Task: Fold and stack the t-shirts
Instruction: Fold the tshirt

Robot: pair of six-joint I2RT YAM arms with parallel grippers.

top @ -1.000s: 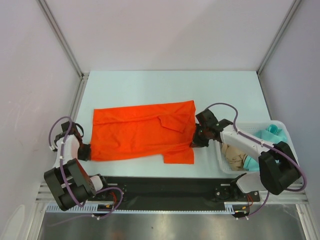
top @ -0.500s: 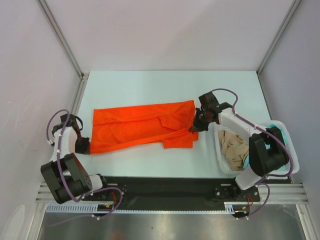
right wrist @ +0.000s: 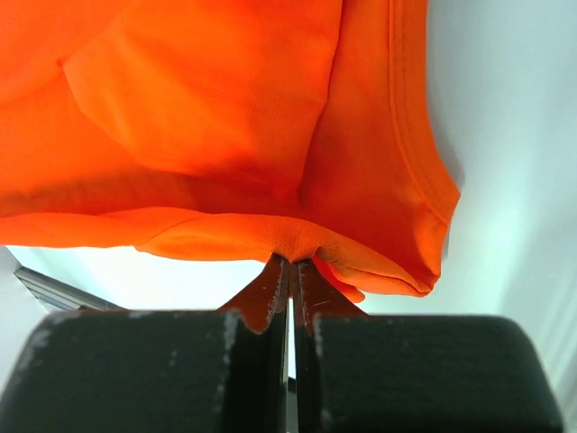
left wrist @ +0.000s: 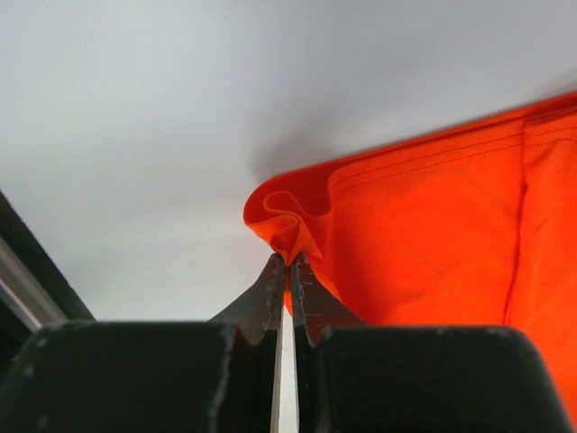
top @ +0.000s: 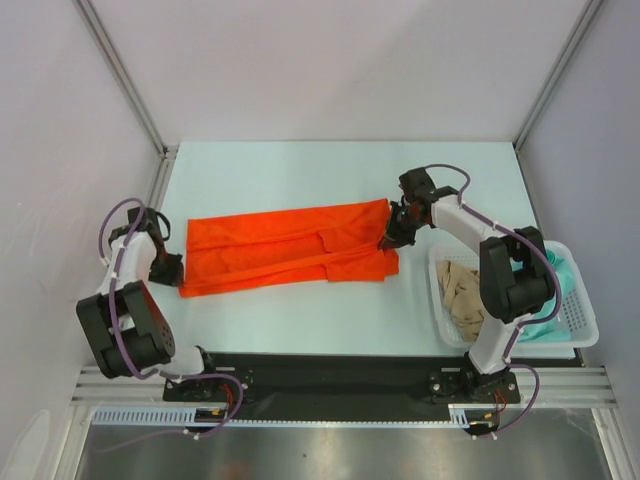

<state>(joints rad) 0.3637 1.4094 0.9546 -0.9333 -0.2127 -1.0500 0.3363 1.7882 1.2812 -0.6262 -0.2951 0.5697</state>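
Observation:
The orange-red t-shirt (top: 290, 245) lies across the table as a long narrow band, its near part doubled over the rest. At the band's left end my left gripper (top: 172, 270) is shut on a bunched corner of the cloth; the left wrist view shows the tips (left wrist: 288, 262) pinching that fold of orange cloth (left wrist: 424, 234). On the right end my right gripper (top: 390, 240) is shut on the shirt's edge, and the right wrist view has the tips (right wrist: 290, 263) clamped on a lifted fold of orange fabric (right wrist: 207, 108). A beige t-shirt (top: 462, 295) and a teal t-shirt (top: 562, 272) lie crumpled in the basket.
A white mesh basket (top: 588, 325) stands at the near right, partly behind the right arm. Bare pale tabletop (top: 330, 170) lies beyond the shirt. Metal frame posts rise at the far corners, and a black rail runs along the near edge.
Both grippers have carried the shirt's near edge away from the arms, so the orange cloth is now a narrower band. The right arm is still over the basket.

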